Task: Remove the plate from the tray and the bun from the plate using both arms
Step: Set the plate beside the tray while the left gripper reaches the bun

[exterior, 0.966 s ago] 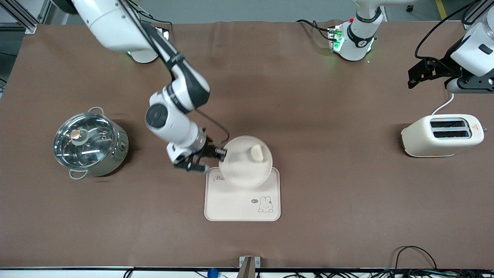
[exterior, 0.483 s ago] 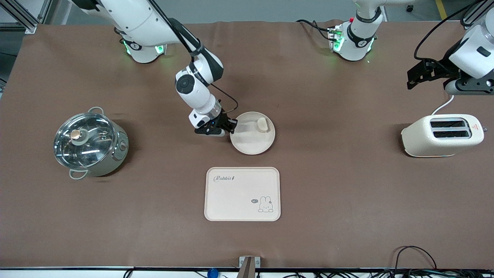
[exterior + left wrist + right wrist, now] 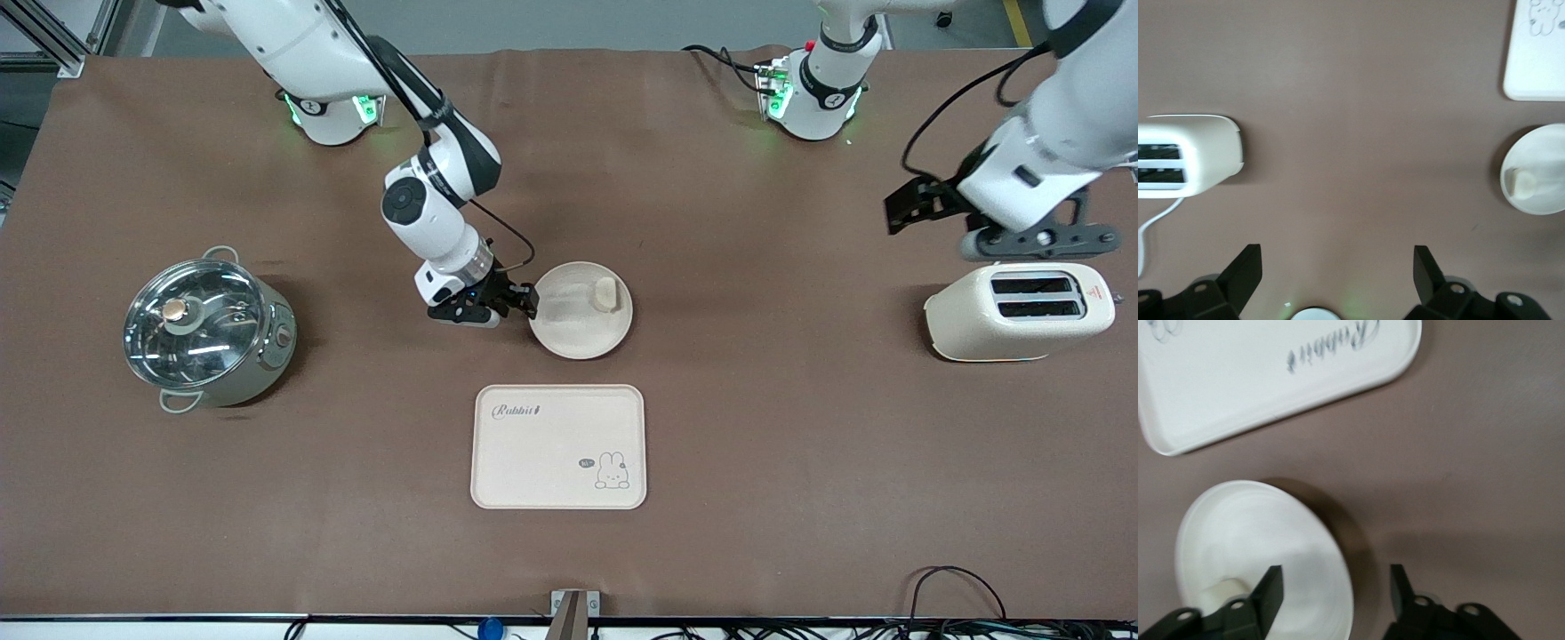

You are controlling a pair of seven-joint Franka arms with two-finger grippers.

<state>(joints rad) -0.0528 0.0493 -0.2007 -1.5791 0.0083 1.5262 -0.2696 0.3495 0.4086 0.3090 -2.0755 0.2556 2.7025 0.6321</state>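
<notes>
A pale grey-green pot [image 3: 210, 333] with glass lid sits on matt brown cloth [image 3: 800, 462]; the toaster [image 3: 1018, 311] looks glossy plastic.

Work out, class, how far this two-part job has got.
Done: the plate sits on the table, off the tray. In hand: the right pincer is open at the plate's rim. Left: the bun lies on the plate; the left pincer hangs open beside the toaster.
</notes>
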